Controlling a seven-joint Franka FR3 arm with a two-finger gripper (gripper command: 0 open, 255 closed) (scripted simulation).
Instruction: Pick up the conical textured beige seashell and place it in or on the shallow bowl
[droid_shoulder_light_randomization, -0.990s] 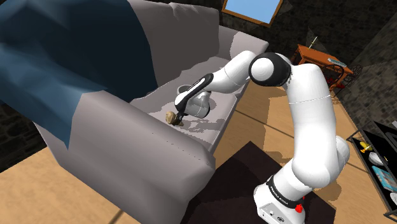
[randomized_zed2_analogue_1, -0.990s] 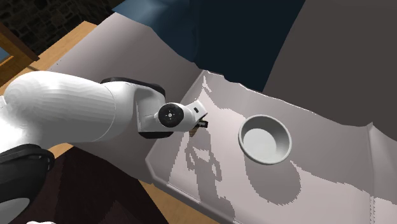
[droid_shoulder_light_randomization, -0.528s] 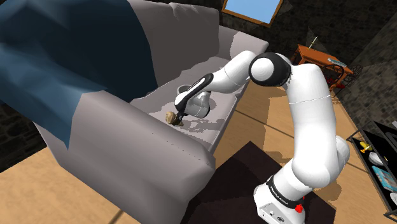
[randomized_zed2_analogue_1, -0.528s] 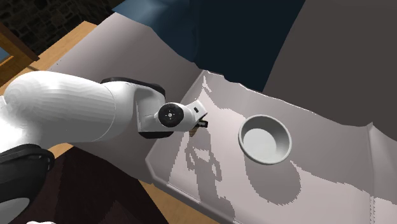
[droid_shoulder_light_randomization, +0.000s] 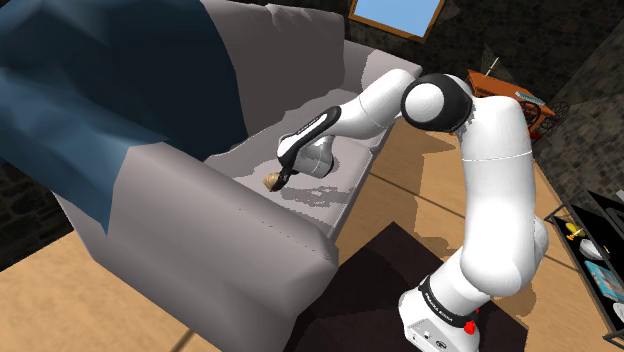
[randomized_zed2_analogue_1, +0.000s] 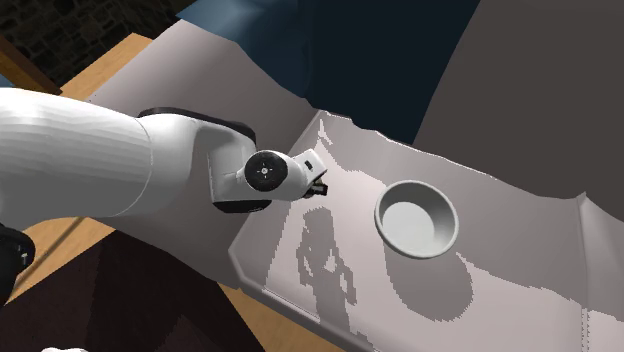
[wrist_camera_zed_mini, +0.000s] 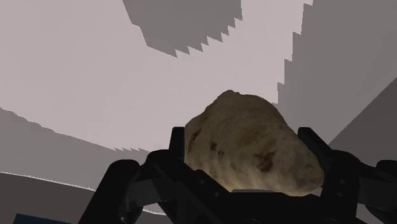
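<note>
**Shell in my grip, bowl off to the side**

My pincer (wrist_camera_zed_mini: 244, 136) is closed on the beige seashell (wrist_camera_zed_mini: 254, 145), its fingers held wide apart. One black finger (wrist_camera_zed_mini: 177, 141) presses each flank, and the lumpy, brown-flecked shell bulges out beyond them. Its long axis seems to run from finger to finger, though so close up I can't be sure where the pointed end lies. In the shoulder view the shell sits at my fingertips, low over the grey sofa seat (randomized_zed2_analogue_1: 330, 275). The shallow bowl (randomized_zed2_analogue_1: 416, 218) rests on that same seat, apart from me, toward the second exterior view's right. I judge the coming carry goes sideways that way, ending above its rim.
</note>
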